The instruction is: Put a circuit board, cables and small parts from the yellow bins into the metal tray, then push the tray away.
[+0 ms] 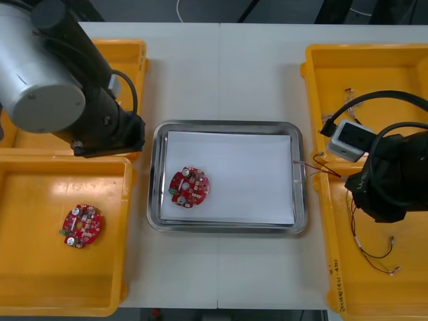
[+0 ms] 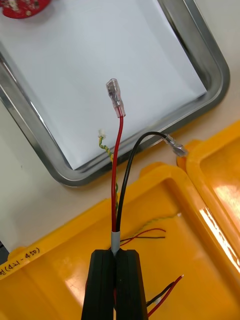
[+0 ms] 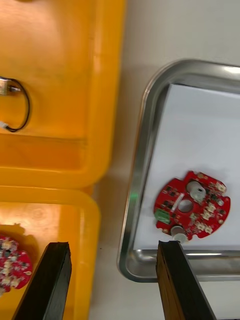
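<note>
Your right gripper (image 2: 115, 257) has its fingers clenched on a red and black cable (image 2: 119, 150) at the metal tray's (image 1: 227, 125) right edge; your left gripper (image 3: 112, 245) hangs centre-left, fingers released.

A circuit board (image 1: 190, 186) is lying left of centre in the metal tray (image 1: 227, 124); another board (image 1: 81, 225) is sitting in a left yellow bin (image 1: 40, 281); a thin cable (image 1: 309, 167) is crossing the tray's right rim.

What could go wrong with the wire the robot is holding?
The right gripper is shut on a red and black cable by one end, so it might slip. Its black end hangs by the yellow bin's rim and could snag, or drape over the metal tray's rim. The left gripper hovers open beside the tray.
</note>
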`<action>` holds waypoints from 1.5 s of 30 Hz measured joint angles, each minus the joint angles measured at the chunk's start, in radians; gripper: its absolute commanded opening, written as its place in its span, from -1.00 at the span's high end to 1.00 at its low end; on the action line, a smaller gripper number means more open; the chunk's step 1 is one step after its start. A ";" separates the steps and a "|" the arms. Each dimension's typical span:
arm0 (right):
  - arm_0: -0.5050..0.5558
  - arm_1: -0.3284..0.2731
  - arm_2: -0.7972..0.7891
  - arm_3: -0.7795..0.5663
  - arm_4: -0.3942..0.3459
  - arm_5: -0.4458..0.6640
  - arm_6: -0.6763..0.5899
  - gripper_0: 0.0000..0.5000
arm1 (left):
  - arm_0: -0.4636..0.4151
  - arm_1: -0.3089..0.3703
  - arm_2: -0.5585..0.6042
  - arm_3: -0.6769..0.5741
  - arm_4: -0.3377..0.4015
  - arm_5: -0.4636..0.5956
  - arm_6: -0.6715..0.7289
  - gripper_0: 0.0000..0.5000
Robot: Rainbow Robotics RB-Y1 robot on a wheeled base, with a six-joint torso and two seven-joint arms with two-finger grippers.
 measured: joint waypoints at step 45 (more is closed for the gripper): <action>-0.416 0.187 0.721 0.273 0.307 0.000 0.120 1.00 | 0.000 0.062 0.278 0.614 0.005 -0.286 -0.958 -1.00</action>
